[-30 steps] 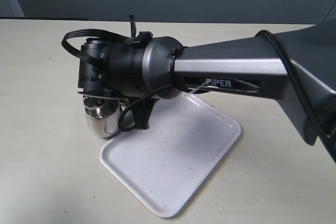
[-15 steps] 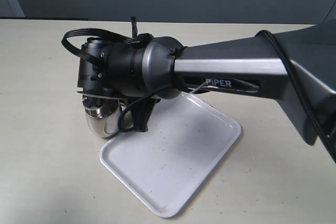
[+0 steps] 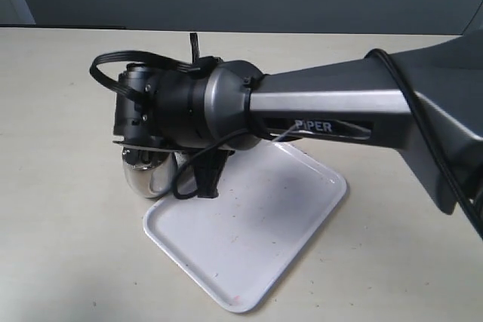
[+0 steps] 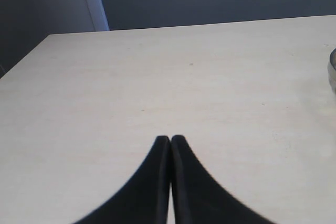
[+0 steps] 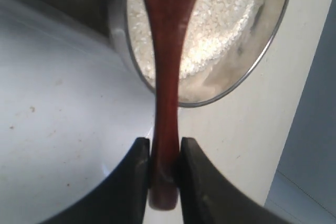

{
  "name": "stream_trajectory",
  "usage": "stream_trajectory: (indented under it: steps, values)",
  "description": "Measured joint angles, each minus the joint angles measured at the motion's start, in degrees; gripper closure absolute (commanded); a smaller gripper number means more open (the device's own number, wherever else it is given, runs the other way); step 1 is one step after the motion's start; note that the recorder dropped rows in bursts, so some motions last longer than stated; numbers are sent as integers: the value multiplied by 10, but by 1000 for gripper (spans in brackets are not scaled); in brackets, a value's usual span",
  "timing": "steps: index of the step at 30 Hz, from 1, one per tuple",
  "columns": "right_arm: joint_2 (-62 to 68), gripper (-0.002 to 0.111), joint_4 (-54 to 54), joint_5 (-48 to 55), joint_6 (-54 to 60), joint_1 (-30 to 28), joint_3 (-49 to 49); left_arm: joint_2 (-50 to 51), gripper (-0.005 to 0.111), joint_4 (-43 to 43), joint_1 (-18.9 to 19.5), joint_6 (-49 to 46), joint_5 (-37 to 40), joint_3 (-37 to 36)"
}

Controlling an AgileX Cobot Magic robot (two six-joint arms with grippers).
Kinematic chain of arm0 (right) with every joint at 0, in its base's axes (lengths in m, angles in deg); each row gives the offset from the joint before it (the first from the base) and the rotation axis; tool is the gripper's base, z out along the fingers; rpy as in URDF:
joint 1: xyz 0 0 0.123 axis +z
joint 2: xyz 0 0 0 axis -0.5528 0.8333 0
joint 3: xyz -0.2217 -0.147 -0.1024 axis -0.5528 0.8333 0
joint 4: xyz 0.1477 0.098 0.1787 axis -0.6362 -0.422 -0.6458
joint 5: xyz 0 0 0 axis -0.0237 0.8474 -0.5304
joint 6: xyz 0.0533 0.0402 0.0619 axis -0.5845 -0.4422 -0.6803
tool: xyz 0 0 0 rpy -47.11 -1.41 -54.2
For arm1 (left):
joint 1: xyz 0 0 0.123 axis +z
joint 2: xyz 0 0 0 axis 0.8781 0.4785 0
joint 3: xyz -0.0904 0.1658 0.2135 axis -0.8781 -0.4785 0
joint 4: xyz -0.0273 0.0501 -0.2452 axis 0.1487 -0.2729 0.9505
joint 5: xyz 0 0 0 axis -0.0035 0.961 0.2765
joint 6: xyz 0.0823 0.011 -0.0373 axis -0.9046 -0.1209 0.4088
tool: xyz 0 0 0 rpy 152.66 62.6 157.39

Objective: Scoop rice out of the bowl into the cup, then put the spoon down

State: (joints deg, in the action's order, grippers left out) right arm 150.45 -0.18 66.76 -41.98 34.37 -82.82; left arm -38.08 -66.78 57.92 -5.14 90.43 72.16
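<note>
Right pincer (image 5: 164, 148) clamps the spoon (image 5: 167, 51), handle running straight out over the rice (image 5: 226, 24).

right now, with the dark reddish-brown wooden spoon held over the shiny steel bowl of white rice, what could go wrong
1. The right gripper pinches the spoon only at the very end of its slim handle, so a loaded head may twist or slip.
2. The rice lies close to the bowl rim next to the white tray; grains could spill over it.
</note>
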Motion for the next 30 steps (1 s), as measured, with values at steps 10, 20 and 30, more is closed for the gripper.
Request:
stream_trajectory:
  steps: [10,20,30]
  values:
    - [0,109,53,-2,-36,12,43,0,106,0,0,0,0,0]
    - [0,109,123,-2,-82,24,47,0,106,0,0,0,0,0]
    - [-2,109,189,-19,-146,43,93,0,106,0,0,0,0,0]
